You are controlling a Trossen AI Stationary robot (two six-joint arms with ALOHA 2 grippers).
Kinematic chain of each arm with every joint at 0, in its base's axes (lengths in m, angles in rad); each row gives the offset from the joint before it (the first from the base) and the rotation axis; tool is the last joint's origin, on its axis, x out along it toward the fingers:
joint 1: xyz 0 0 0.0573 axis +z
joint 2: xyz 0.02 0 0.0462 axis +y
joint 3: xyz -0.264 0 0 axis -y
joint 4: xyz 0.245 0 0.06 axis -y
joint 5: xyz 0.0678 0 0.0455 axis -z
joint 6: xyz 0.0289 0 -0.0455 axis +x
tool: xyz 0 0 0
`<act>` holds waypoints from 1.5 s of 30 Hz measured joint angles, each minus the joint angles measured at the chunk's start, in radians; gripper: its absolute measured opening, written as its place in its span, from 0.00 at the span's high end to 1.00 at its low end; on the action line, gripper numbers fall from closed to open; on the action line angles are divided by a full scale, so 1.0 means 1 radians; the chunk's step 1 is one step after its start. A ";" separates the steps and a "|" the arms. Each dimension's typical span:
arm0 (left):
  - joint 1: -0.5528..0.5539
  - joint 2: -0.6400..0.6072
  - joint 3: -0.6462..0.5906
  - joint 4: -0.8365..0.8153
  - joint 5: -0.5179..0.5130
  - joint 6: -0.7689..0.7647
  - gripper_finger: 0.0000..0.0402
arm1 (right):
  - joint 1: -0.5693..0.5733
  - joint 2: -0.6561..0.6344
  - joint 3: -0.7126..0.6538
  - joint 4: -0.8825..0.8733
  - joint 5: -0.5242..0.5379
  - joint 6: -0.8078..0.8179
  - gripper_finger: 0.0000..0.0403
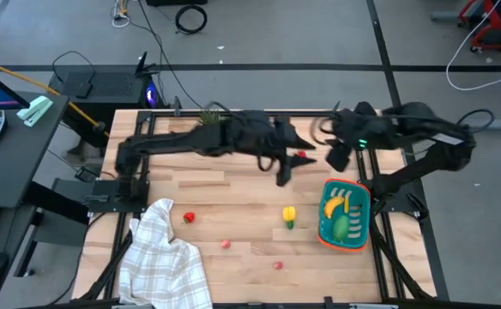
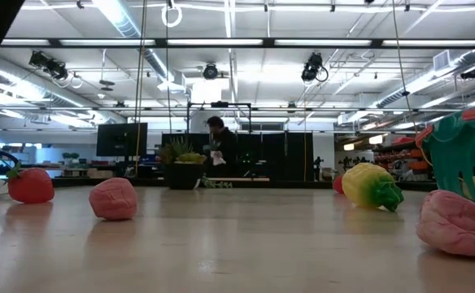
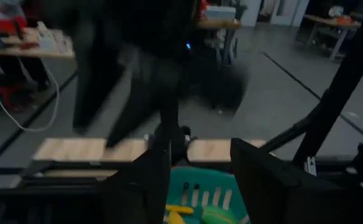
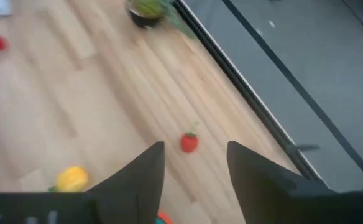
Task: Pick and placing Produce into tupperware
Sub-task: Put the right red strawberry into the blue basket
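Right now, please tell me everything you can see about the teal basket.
The teal basket looks like plastic, with slatted walls and an orange rim. It sits upright on the wooden table's right side. Inside lie a yellow banana and a green oblong vegetable. Neither gripper touches it.

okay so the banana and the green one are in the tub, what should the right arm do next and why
Probably lower the right gripper, jaws apart and empty, onto the small red fruit just ahead of it near the table's back edge. The basket holds the banana and green vegetable; that fruit lies outside it.
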 joint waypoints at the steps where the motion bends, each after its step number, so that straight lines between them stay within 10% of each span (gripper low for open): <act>1: 0.006 -0.025 0.000 -0.011 0.000 0.001 0.57 | -0.026 0.021 0.000 0.000 -0.008 0.013 0.53; 24: 0.045 -0.525 0.001 -0.222 0.000 0.286 0.56 | -0.379 0.462 0.000 0.044 -0.176 0.180 0.48; 45: 0.044 -0.598 0.000 -0.235 -0.003 0.253 0.57 | -0.426 0.728 -0.014 0.044 -0.288 0.100 0.48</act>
